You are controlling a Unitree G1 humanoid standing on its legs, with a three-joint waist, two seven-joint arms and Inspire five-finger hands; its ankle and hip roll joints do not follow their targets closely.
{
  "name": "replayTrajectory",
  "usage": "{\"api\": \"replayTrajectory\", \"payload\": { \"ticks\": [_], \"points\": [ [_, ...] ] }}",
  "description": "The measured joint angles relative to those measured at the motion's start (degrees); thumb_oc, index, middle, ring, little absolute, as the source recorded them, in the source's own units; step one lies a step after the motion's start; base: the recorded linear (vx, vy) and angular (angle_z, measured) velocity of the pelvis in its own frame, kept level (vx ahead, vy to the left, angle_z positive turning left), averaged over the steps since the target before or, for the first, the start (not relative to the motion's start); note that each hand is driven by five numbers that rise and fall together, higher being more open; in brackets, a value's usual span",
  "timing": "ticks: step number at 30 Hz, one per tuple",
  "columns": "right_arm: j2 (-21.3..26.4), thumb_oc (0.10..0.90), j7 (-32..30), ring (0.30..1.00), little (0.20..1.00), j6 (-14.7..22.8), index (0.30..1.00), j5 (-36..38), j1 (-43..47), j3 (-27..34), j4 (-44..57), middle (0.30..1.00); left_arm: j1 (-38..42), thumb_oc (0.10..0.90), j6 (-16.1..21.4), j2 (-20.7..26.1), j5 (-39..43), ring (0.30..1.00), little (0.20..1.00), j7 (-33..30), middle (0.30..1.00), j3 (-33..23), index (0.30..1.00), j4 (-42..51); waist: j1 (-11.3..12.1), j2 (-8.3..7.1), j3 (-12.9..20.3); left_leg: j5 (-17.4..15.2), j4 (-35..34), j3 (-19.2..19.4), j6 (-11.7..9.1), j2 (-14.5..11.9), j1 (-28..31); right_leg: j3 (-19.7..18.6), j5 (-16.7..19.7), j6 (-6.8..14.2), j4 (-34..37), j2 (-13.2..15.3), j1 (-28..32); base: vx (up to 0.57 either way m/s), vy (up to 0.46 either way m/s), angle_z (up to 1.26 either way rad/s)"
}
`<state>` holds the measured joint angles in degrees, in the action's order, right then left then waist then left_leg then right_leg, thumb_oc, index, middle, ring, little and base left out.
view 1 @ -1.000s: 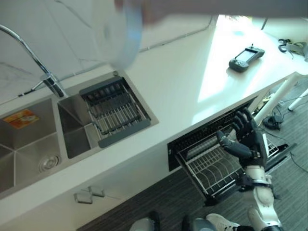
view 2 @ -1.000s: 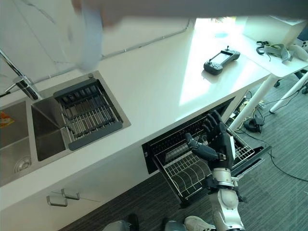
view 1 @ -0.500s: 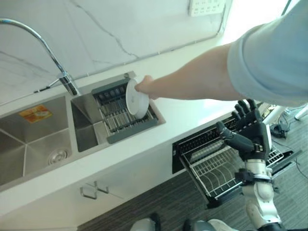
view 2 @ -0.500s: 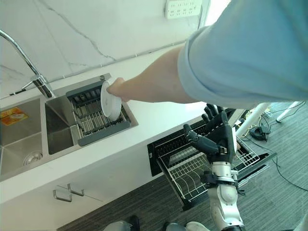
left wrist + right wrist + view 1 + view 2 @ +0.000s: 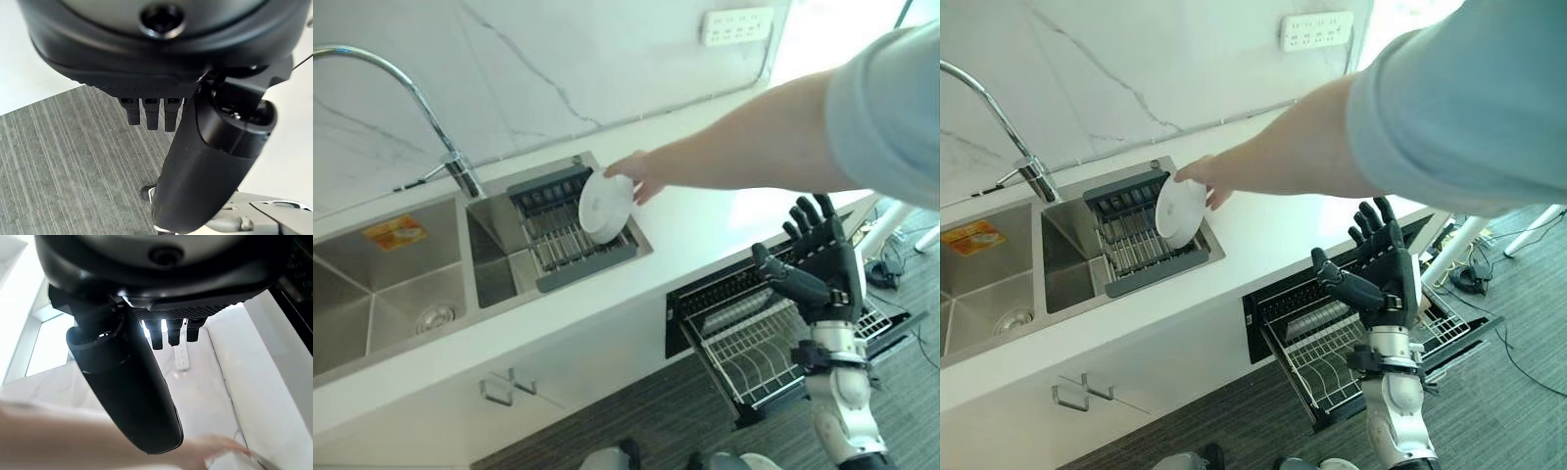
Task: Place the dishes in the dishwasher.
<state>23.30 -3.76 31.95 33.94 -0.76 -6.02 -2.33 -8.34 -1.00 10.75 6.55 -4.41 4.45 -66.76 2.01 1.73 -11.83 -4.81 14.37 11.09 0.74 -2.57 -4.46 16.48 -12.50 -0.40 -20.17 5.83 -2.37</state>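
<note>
Above the pulled-out dishwasher rack (image 5: 754,352), the right hand (image 5: 822,266) stood upright with fingers spread straight, grasping nothing. Its left hand (image 5: 205,147) hung over grey floor (image 5: 58,161), fingers relaxed and empty. A person's hand (image 5: 641,174) held a white plate (image 5: 605,206) on edge, tilted, its face toward the sink, over the drying rack (image 5: 570,235) in the sink's right basin. White counter (image 5: 705,220) lay bare between rack and dishwasher.

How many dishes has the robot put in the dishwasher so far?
None that I can see. The dishwasher rack is pulled out and holds something brown, mostly hidden behind the right hand. A person's hand is at a white plate in the sink's drying rack. The right robot hand is open above the dishwasher rack, holding nothing. The plate isn't picked up or loaded yet.
</note>
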Motion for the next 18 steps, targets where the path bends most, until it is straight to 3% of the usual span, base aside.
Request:
{"api": "replayTrajectory", "payload": {
  "ticks": [6, 13, 18],
  "points": [
    [-0.02, 0.8, -0.65, 0.9, 0.9, -3.04, 0.9, 0.02, 3.1, -0.31, 0.02, 0.9, 0.01, 0.8, -0.18, -0.69, 0.0, 0.9, 0.9, 0.09, 0.9, 0.48, 0.9, 0.12, 1.41, 0.15, 0.19, 0.01, 0.24, -1.62, 0.08, 0.54, -0.36, 1.37, -0.45, 0.04, -0.42, 0.5, 0.69, 0.03, 0.02, 0.15],
    [-0.68, 0.8, -4.02, 0.9, 0.9, -5.86, 0.9, 0.09, 6.79, -4.87, 0.0, 0.9, 0.1, 0.8, 0.11, -0.84, 0.08, 0.9, 0.9, 0.07, 0.9, 1.1, 0.9, 0.02, 4.43, 0.21, 0.23, 0.28, 0.24, -2.74, 0.44, 1.26, -0.7, 2.78, -0.68, 0.22, -0.85, 1.22, 1.06, 0.01, 0.03, 0.12],
    [-2.33, 0.8, -5.74, 0.9, 0.9, -6.44, 0.9, 0.54, 9.58, -4.98, -0.3, 0.9, 0.04, 0.8, 0.15, -0.8, 0.09, 0.9, 0.9, 0.07, 0.9, 1.49, 0.9, -0.18, 4.77, 0.26, 0.32, 0.98, 0.44, -4.28, 0.83, 2.07, -1.49, 4.39, -0.97, 0.36, -1.46, 2.02, 1.06, -0.05, 0.037, 0.19]
  ]
}}
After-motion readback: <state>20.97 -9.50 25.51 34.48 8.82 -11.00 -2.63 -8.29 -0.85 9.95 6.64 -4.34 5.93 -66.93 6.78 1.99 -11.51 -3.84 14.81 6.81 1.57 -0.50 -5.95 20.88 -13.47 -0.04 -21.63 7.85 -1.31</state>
